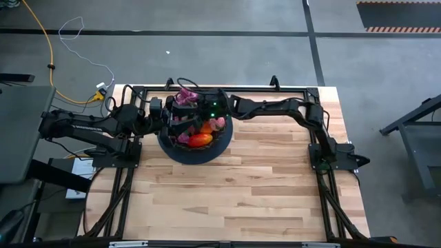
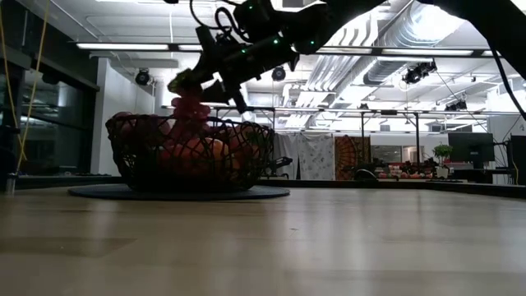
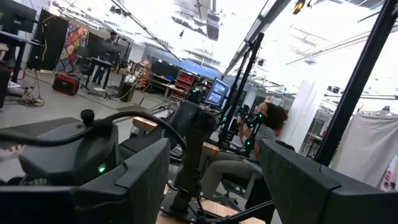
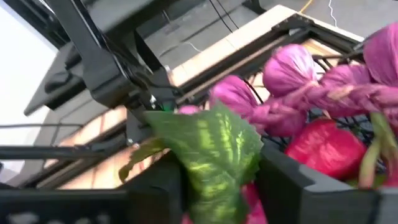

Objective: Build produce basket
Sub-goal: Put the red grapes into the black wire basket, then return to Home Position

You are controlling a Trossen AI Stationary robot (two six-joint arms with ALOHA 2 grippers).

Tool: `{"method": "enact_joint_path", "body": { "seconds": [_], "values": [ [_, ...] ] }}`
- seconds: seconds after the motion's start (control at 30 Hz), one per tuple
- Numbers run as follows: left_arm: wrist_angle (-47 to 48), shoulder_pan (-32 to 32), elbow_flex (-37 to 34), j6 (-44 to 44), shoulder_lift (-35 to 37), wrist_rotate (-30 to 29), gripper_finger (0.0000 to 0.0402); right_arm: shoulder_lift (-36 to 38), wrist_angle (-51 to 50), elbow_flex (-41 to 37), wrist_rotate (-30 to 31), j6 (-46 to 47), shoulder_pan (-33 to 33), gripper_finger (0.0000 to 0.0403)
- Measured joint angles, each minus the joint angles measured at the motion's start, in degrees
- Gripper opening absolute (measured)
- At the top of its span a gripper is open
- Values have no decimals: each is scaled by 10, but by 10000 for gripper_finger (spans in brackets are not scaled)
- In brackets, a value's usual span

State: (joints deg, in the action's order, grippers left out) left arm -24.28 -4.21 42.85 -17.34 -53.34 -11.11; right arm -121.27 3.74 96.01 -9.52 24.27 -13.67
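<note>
The black wire basket (image 1: 195,153) (image 2: 189,156) stands on a dark round mat at the table's far middle. It holds produce, among it an orange-red mango (image 1: 200,140) and a red fruit (image 4: 323,149). My right gripper (image 1: 185,103) (image 2: 197,80) (image 4: 214,180) hovers over the basket's far left part, letting go of a purple grape bunch (image 1: 186,92) (image 2: 187,107) (image 4: 292,87). My left gripper (image 1: 169,118) (image 3: 214,180) is part open high above the basket's left rim and points level toward the right arm. My right gripper is opening to let go of the grape bunch's green leaf (image 4: 205,149), which stands between the two fingers (image 4: 155,186). The gripper comes from above, slanting down from the table's right. The purple grapes (image 2: 189,111) hang below it, reaching down to rim height inside the basket.
A black frame (image 1: 207,88) runs along the table's far edge and sides. The dark mat (image 2: 181,193) spreads wider than the basket. Bare wooden tabletop (image 1: 227,193) lies on the near side. A person (image 3: 267,124) sits in the room beyond the table.
</note>
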Motion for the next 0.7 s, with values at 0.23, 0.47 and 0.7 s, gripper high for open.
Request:
{"method": "enact_joint_path", "body": {
  "seconds": [0.23, 0.47, 0.7],
  "values": [
    [0, 0, 0, 0, 0, 0, 237, 4, -10, 0, 0, -5, -9, 269],
    [1, 0, 0, 0, 0, 0, 237, 20, 12, 0, -32, -12, -35, 311],
    [11, 0, 0, 0, 0, -6, 237, 117, -147, -1, -72, -97, -82, 311]
  ]
}}
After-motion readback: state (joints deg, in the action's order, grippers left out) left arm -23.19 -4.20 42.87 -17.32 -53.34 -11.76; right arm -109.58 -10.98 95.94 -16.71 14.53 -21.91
